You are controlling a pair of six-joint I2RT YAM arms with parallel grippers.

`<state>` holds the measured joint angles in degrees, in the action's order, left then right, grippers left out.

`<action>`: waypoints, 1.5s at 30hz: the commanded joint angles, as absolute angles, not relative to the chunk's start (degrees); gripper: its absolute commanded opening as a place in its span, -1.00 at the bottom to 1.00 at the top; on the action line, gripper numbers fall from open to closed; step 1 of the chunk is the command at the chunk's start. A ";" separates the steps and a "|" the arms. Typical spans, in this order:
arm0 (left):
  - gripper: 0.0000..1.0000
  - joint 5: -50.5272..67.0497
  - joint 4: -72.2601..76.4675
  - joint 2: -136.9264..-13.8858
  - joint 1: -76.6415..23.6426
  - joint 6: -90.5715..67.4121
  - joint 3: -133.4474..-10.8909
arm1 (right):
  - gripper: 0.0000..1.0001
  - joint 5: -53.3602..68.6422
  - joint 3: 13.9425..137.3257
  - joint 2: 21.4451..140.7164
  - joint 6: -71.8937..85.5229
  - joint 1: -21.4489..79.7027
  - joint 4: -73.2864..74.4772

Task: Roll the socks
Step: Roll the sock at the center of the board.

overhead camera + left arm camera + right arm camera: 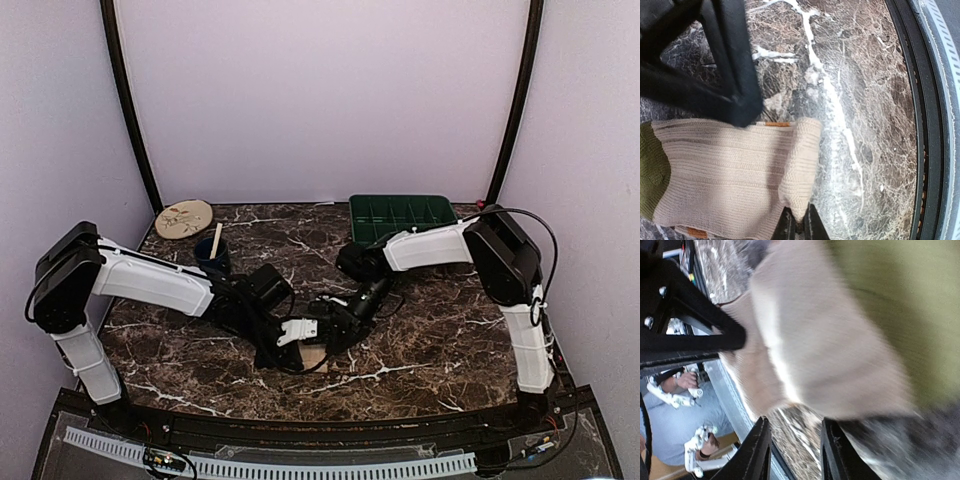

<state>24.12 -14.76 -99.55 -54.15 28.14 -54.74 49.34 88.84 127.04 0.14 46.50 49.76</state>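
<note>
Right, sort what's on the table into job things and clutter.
Job: sock.
Clutter: plate, cup, green tray.
</note>
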 commanded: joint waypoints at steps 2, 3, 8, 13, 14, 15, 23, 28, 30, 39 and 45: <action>-1.00 27.12 -19.20 -100.55 -53.25 28.87 -57.27 | -0.36 48.93 84.10 121.70 4.19 44.26 41.82; -1.00 27.60 -19.57 -100.93 -53.06 28.79 -57.60 | -0.36 48.27 83.09 120.90 4.81 44.03 40.63; -1.00 30.73 -22.78 -104.23 -52.37 28.43 -60.84 | -0.28 41.86 77.76 115.79 7.40 43.90 34.00; -1.00 33.51 -28.10 -108.22 -51.82 28.13 -65.13 | -0.28 33.56 70.17 108.43 9.54 44.71 26.10; -1.00 33.90 -29.11 -108.80 -51.65 28.06 -65.82 | -0.28 31.67 68.80 107.11 9.67 45.16 24.96; -1.00 34.36 -29.65 -109.15 -51.53 27.93 -66.19 | -0.29 29.81 67.49 106.08 9.92 45.55 23.85; -1.00 39.48 -31.61 -110.06 -48.71 26.44 -66.60 | -0.34 13.54 55.23 97.89 12.47 51.44 12.72; -1.00 41.95 -33.12 -111.72 -47.09 26.03 -67.87 | -0.35 10.53 51.13 93.54 12.48 56.96 7.61; -1.00 43.44 -34.26 -112.67 -46.62 26.02 -68.97 | -0.35 10.53 50.36 92.36 12.48 59.31 6.54; -1.00 46.91 -35.55 -114.91 -45.63 26.02 -70.54 | -0.35 10.53 51.31 92.38 12.48 70.67 4.62; -1.00 47.79 -35.68 -115.13 -45.04 26.02 -70.40 | -0.35 10.53 52.67 94.98 12.48 73.50 2.99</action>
<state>46.06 -33.30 -114.78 -45.50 26.11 -69.93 11.29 50.81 93.25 12.36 72.16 6.22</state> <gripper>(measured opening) 0.065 0.326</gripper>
